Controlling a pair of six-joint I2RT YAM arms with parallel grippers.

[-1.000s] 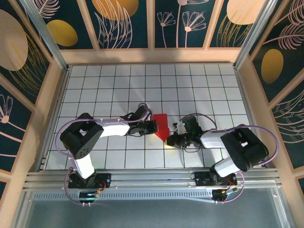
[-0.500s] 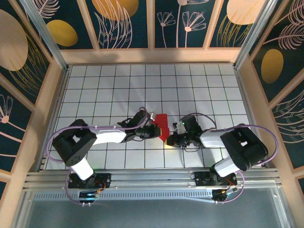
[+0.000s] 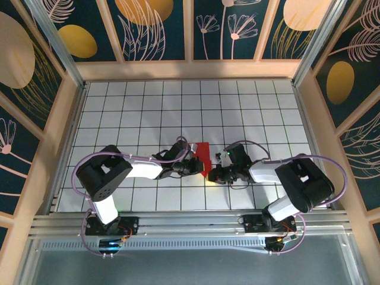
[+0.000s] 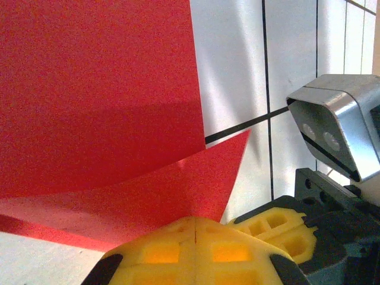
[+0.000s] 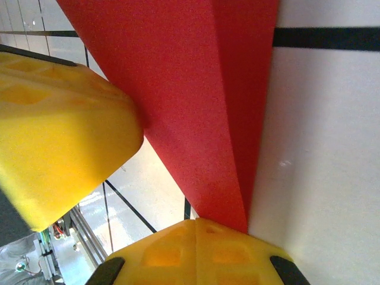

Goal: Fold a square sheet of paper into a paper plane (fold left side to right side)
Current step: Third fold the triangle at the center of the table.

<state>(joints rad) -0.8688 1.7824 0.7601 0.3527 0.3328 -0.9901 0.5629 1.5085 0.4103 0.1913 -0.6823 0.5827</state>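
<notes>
Jaws first: I see the left jaws and right jaws both pressed together, tips against the near point of the square sheet of paper (image 3: 203,153). It lies partly folded, one flap lifted, mid-tabletop (image 3: 148,107) between them.

Both arms low, reaching inward; left end effector (image 3: 196,168), right end effector (image 3: 212,176) closed, tips near.
</notes>
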